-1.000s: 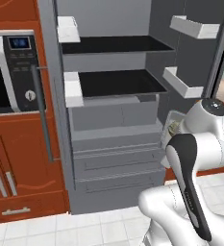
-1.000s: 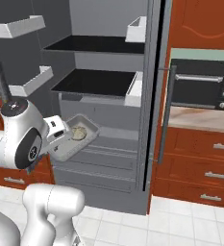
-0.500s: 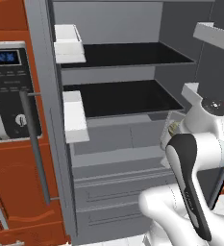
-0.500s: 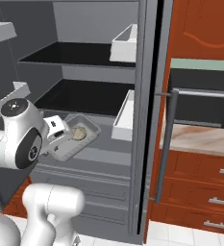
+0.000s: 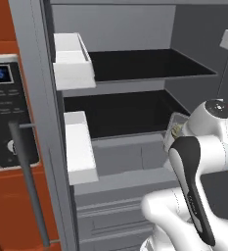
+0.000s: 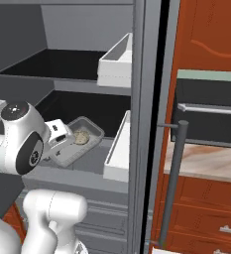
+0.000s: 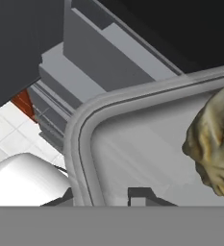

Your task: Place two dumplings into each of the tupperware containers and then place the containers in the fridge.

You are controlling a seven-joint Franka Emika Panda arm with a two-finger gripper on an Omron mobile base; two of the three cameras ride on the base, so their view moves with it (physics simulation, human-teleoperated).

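The fridge (image 6: pixel 87 59) stood open, dark shelves bare; the claw (image 6: pixel 57 144) clamped the tupperware container's (image 6: pixel 87 130) rim, dumplings (image 6: pixel 81 137) inside.

tupperware container (image 6: pixel 73 145) (dumplings (image 6: pixel 81 137) inside) held in front of lower shelf in fridge (image 6: pixel 92 104).

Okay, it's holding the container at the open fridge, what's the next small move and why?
Probably carry the tupperware container forward and set it on the dark lower shelf. The gripper grips its rim, dumplings sit inside, and it hangs in front of the fridge, above the grey ledge, not yet resting on anything.
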